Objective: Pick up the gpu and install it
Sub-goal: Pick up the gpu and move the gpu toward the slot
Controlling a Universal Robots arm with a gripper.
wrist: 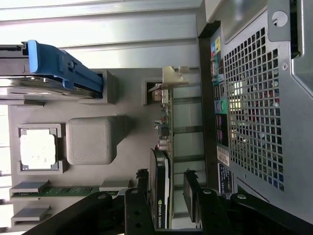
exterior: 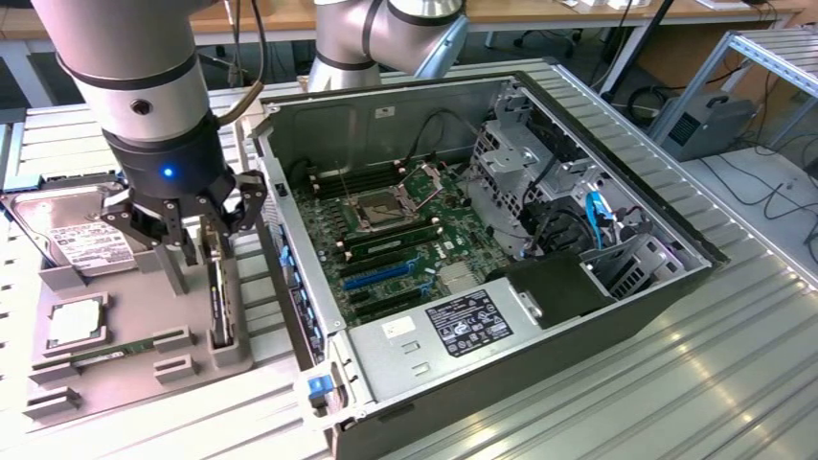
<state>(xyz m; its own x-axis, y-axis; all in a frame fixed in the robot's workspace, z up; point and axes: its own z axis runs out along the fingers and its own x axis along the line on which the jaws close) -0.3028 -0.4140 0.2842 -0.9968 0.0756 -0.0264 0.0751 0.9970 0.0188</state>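
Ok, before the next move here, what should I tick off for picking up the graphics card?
1. Gripper open: ok, jaws stand wide.
2. Graphics card between the fingers: ok, one finger on each side in the wrist view.
3. Card upright on its edge in the gray holder: ok.
4. Fingers closed on the card: not ok, a gap shows on at least one side.
5. Computer case open, slots on the board exposed: ok.
6. Slot for the card free of obstructions: ok.
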